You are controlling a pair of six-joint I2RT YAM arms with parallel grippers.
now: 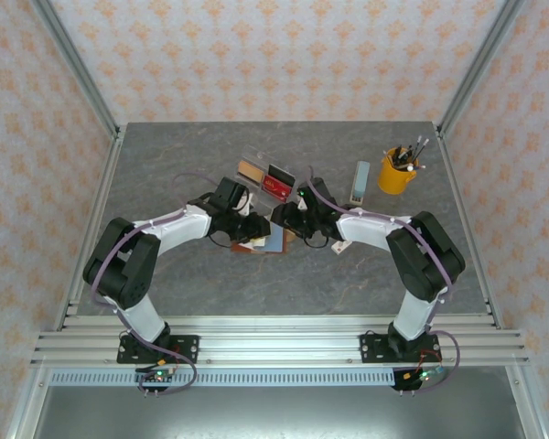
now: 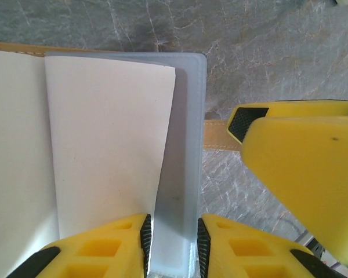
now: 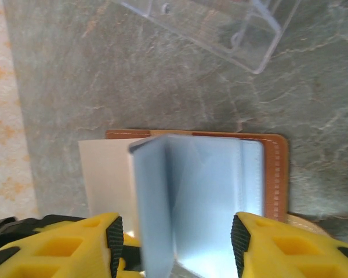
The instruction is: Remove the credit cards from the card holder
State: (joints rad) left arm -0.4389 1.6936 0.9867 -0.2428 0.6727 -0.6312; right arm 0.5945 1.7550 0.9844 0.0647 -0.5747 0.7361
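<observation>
Your card holder (image 1: 267, 243) lies open in the middle of the top view, where both arms meet over it. The credit cards (image 1: 265, 176) you can make out, one tan and one red, sit just above it in the frame, at the clear acrylic tray (image 3: 243, 35). Your left gripper (image 2: 174, 231) is at the bottom of its wrist view with the jaws only narrowly apart. A blue-grey pocket leaf (image 2: 182, 145) shows through the gap and a white leaf (image 2: 104, 145) lies to its left, but you cannot tell whether the tips press on them. Your right gripper (image 3: 177, 231) stands wide, straddling a pocket leaf that rises on edge between its fingers without either pad touching it. The holder's brown leather edge runs along the right of that view.
</observation>
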